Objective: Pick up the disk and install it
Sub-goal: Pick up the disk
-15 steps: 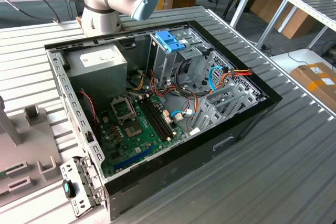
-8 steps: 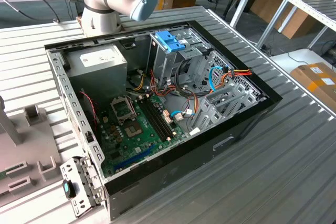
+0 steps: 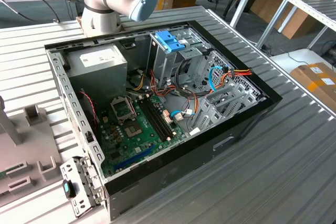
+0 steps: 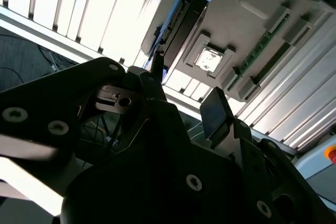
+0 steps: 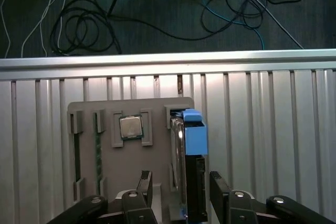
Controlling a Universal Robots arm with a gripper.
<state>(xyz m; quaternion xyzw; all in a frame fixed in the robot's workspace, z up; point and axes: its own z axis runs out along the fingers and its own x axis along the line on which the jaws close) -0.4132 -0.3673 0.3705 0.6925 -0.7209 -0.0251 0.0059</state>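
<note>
Grey metal edged with light-blue plastic marks the disk [image 5: 193, 132], which is seen standing on its edge in a slot of a grey holder [image 5: 131, 156] on the slatted table [image 5: 273, 140]. The gripper [image 5: 182, 184] is held wide, with one finger to each side of the disk's flat faces, and no contact can be made out. In the second wrist view the disk [image 4: 181, 24] is seen just ahead of the gripper [image 4: 186, 90]. The pick-up is judged to be the step in hand, with nothing grasped so far. A sound hold would call for the fingers to be centred over the faces and closed squarely, so that the disk is not tilted in its slot. Room is tight on the side where a chip [image 5: 130, 127] is seated just beside the slot. The other side is bordered by the holder's rim and bare table. In the exterior view, the drive cage [image 3: 181, 64] inside the open computer case [image 3: 231, 129] is crowded by loose cables [image 3: 236, 72].
</note>
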